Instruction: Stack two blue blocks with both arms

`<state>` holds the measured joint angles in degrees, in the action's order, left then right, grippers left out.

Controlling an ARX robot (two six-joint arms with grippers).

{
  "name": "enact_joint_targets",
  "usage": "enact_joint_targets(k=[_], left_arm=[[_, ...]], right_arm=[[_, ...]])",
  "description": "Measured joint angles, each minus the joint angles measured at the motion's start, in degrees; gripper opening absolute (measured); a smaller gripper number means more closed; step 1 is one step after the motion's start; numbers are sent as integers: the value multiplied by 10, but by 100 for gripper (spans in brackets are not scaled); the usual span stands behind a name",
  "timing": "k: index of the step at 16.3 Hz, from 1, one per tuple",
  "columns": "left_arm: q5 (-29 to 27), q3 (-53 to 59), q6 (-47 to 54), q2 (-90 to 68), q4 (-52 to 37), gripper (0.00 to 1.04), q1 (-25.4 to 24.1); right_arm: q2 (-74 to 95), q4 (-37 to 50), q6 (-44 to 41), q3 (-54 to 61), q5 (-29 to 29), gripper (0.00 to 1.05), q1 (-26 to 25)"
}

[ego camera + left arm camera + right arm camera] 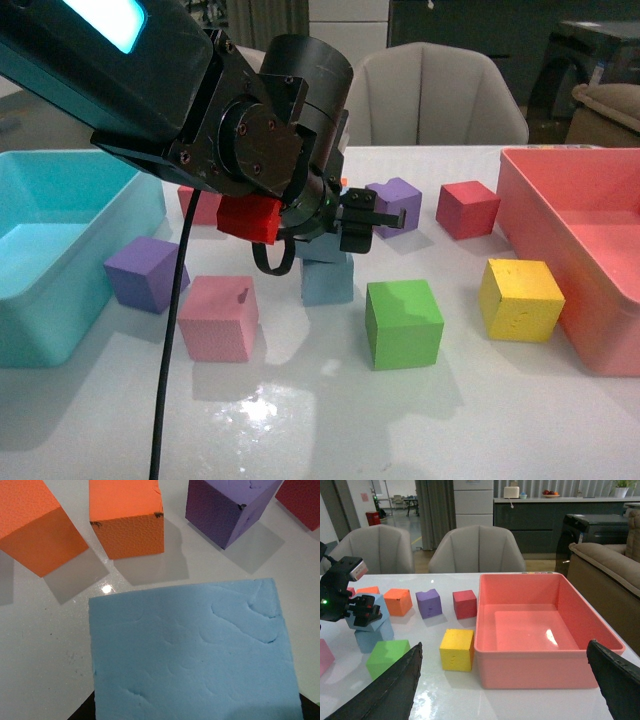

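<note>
My left gripper [340, 238] is shut on a pale blue block [376, 611], which fills most of the left wrist view [192, 650]. In the right wrist view that block sits tilted on top of the second blue block [370, 640]. The second block rests on the table mid-front [328, 283], directly under the left gripper. The bulky black left arm [240, 130] hides most of the held block from the front. My right gripper [502, 690] stands open and empty, facing the yellow cube and red bin, well to the right of the stack. It is out of the front view.
A turquoise bin [60, 250] stands at the left and a red bin [570, 230] at the right. Around the stack lie a green cube [403, 322], a yellow cube [520, 298], a pink cube [218, 318], purple cubes [147, 273] [395, 203], a red cube [467, 208] and orange cubes [127, 522].
</note>
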<state>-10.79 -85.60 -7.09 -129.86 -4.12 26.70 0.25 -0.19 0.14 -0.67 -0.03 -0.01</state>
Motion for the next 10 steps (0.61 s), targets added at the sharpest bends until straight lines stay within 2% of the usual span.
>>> enact_joint_targets(k=[2, 3, 4, 6, 10], left_arm=[[-2, -1, -1, -3, 4, 52, 1], [0, -1, -1, -3, 5, 70, 3], [6, -1, -2, -3, 3, 83, 4], [8, -7, -2, -3, 2, 100, 3], [10, -5, -3, 3, -29, 98, 3]], right_arm=[[0, 0, 0, 0, 0, 98, 0], [0, 0, 0, 0, 0, 98, 0], [0, 0, 0, 0, 0, 98, 0], [0, 0, 0, 0, 0, 98, 0], [0, 0, 0, 0, 0, 98, 0]])
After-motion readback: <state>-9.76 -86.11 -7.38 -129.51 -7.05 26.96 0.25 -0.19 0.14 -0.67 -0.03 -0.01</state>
